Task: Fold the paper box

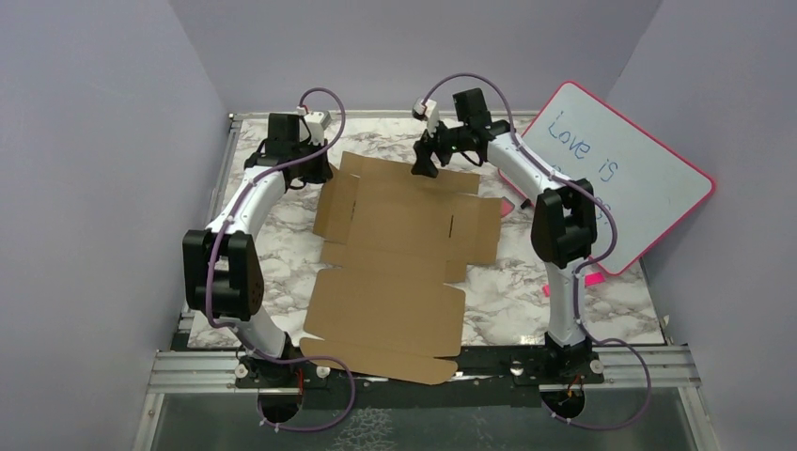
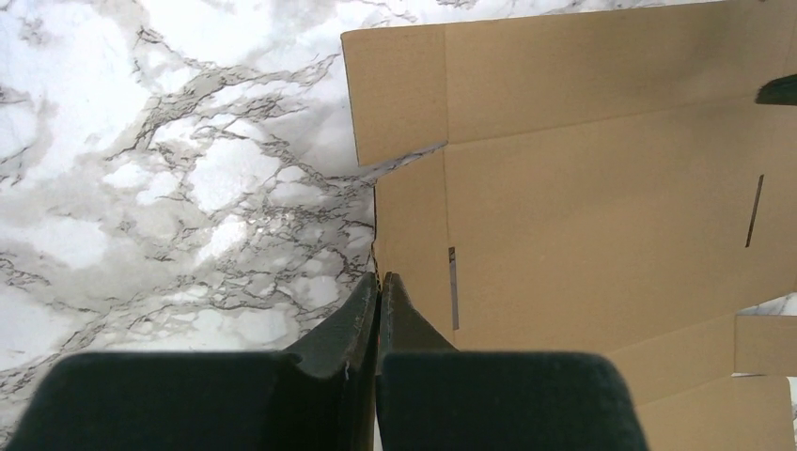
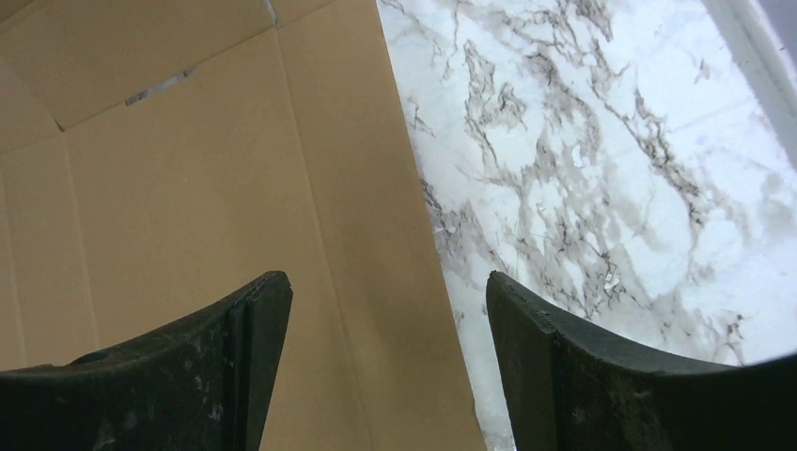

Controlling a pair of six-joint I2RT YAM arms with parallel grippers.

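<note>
So the paper box [image 1: 395,263] is just a flat brown sheet lying mid-table [image 1: 507,291], its near end hanging over the table's near edge. The left gripper [image 2: 380,282] is clenched tight, tips right at the sheet's left edge on the far side; can't tell if any cardboard is actually pinched in there. The right gripper [image 3: 385,282] is spread wide over the far edge, one finger above cardboard, the other above marble, gripping nothing.
</note>
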